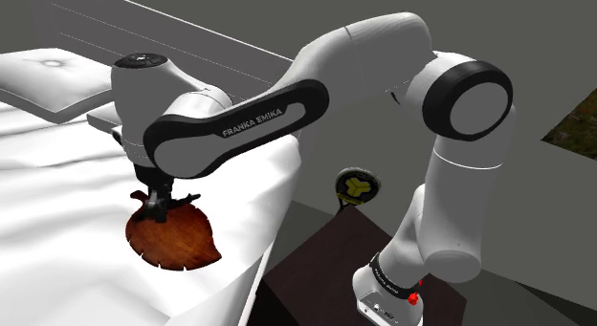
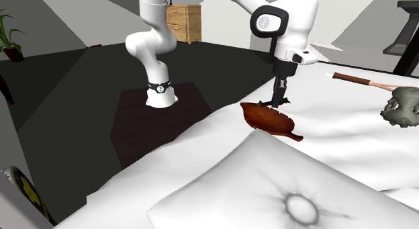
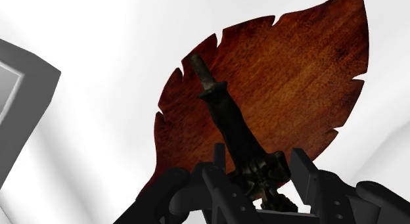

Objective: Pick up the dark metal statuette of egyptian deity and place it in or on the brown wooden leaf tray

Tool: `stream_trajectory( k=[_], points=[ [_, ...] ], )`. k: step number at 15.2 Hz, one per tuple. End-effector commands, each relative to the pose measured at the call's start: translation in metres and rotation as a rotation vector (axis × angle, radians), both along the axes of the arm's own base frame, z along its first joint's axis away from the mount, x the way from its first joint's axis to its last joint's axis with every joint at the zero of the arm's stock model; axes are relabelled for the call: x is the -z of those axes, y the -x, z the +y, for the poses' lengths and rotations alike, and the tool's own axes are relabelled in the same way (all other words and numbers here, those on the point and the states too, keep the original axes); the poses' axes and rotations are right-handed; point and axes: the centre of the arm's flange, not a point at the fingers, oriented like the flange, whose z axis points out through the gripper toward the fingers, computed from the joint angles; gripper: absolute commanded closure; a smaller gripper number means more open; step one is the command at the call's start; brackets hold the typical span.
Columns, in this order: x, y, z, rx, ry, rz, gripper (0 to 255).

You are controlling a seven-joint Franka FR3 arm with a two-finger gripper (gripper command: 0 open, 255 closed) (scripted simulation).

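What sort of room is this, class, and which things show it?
Probably a bedroom: a rumpled white bed sheet covers the work surface, a plump white buttoned pillow lies on it, and a light wooden chest of drawers stands in the background.

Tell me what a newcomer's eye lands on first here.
The reddish-brown leaf tray, lying on the white cloth, stands out most. Over it the black gripper clasps a dark statuette. The big white arm reaches in from the shoulder view's right.
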Motion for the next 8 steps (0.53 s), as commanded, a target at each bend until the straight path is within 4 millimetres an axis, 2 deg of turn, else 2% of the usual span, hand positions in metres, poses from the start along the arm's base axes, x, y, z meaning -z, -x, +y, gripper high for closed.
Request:
stream_trajectory(
  k=[1,8],
  points=[
    [0.009,0.000,0.001,0.000,0.000,0.000,255],
    [0.046,0.000,0.001,0.000,0.000,0.000,255]
  ],
)
